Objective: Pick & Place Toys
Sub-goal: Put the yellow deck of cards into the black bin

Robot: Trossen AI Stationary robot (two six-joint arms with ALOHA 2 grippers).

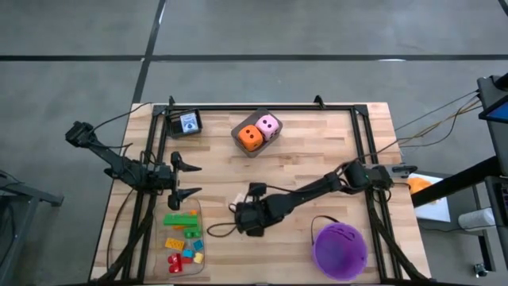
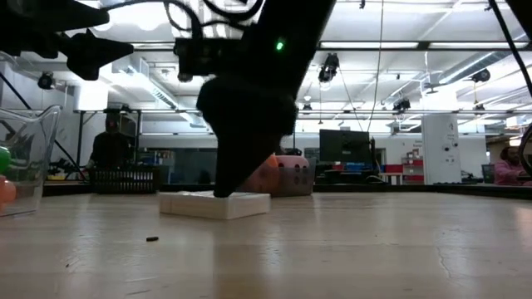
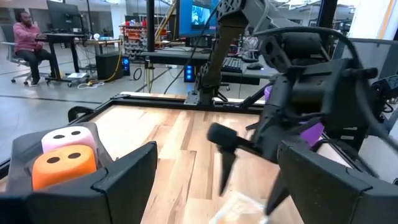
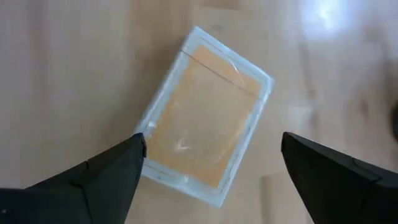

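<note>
A flat orange tile with a clear rim [image 4: 205,121] lies flat on the wood table; the low view shows it as a low white slab [image 2: 214,203]. My right gripper [image 4: 211,168] points down over it, open, with one finger on each side of the tile and nothing in it. In the high view my right gripper [image 1: 250,216] hides part of the tile. My left gripper [image 1: 194,179] is open and empty at the table's left, just beyond the clear tray [image 1: 171,213] of small coloured bricks [image 1: 182,238]. An orange die [image 1: 249,138] and a pink die [image 1: 268,125] sit in a dark holder.
A purple round bucket [image 1: 340,248] stands at the near right. A dark box [image 1: 188,123] sits at the far left. Black frame rails [image 1: 262,109] run along the table's edges. Bare wood lies in the middle and far right. A person [image 3: 25,37] sits in the room beyond.
</note>
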